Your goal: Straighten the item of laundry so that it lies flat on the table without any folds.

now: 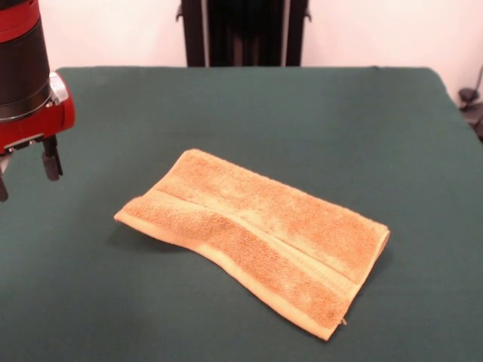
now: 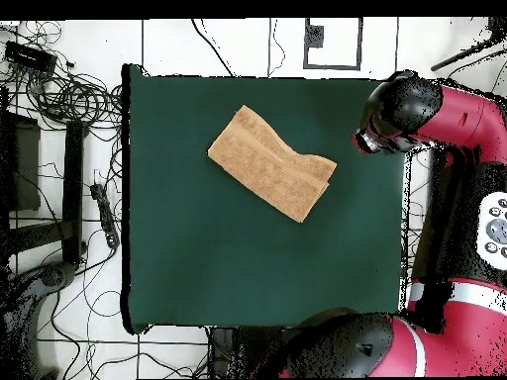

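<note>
In the front view the orange-tan terry towel (image 1: 256,237) lay folded double (a flat woven band running along its length) slightly near of the middle of the dark green table (image 1: 249,113). Farther back at the left edge, well apart from it, the gripper (image 1: 26,172) hung above the bare table, fingers apart and empty.

Robotics lab, green-clothed table (image 2: 198,267) on a white tiled floor (image 2: 89,356), tangled cables (image 2: 69,94), red robot arm (image 2: 465,119) alongside
</note>
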You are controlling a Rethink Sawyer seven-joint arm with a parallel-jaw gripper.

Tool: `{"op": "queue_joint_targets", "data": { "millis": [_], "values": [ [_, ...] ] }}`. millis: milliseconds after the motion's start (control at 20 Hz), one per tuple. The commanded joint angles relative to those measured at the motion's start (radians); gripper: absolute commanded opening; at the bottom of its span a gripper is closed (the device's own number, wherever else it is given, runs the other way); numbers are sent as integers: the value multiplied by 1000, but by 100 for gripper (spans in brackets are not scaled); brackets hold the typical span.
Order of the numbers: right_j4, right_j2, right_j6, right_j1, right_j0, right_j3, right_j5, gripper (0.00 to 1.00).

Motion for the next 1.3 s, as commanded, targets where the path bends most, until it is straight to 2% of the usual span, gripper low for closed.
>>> {"op": "queue_joint_targets", "data": {
  "millis": [50, 200, 350, 500, 1000, 1300],
  "values": [
    [10, 70, -32, 46, 20, 125, -30, 100],
    [23, 57, 33, 45, 22, 117, -19, 100],
    [23, 58, 32, 48, 24, 111, -15, 100],
    [30, 50, 78, 48, 27, 114, -16, 100],
    [53, 15, 225, 29, 35, 146, -65, 100],
    [79, -19, 369, 13, 34, 175, -125, 100]
  ]
}}
